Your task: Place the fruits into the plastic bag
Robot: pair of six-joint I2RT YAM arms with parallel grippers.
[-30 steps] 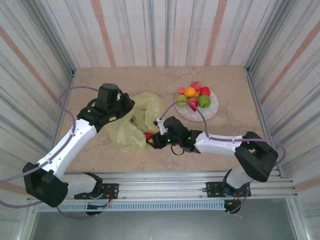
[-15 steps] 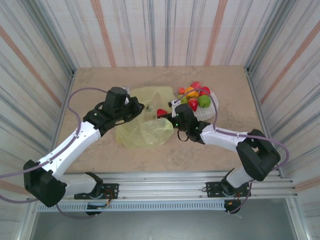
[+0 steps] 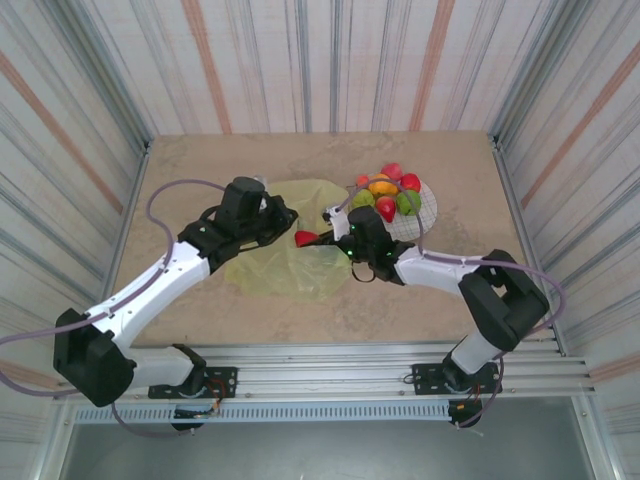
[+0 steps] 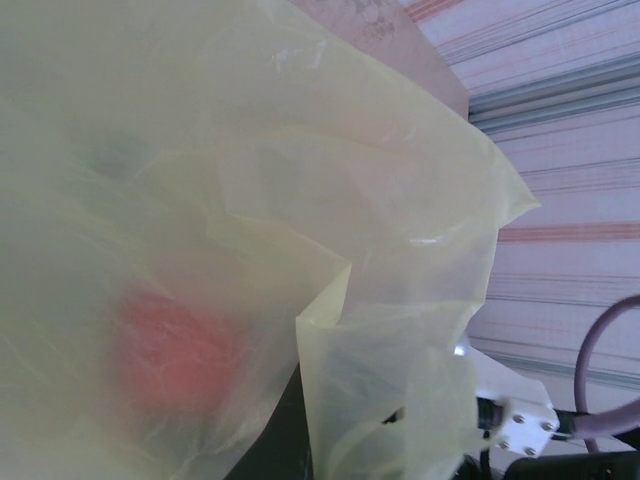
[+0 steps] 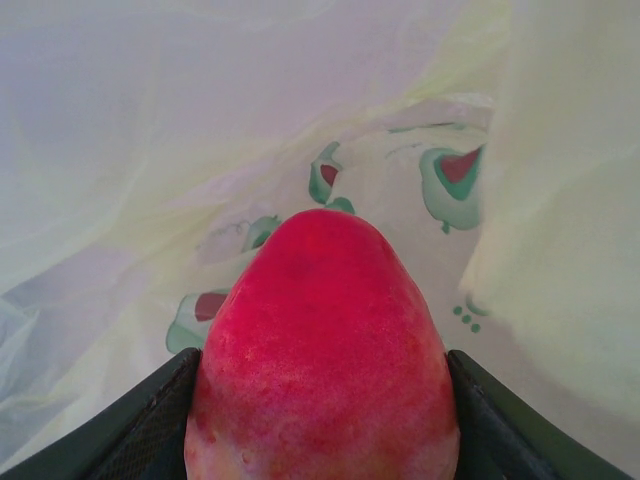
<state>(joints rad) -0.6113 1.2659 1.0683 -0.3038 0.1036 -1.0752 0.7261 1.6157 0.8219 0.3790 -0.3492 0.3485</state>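
Right wrist: a red fruit (image 5: 322, 330) is clasped by the right gripper (image 5: 320, 420) over the plastic bag (image 5: 140, 150), itself pinched by the closed left gripper (image 3: 281, 215).

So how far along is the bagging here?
Done: nothing is clearly inside the plastic bag yet. In hand: the left gripper pinches the bag up while the right gripper holds a red fruit against it. Left: a pile of fruits on the plate.
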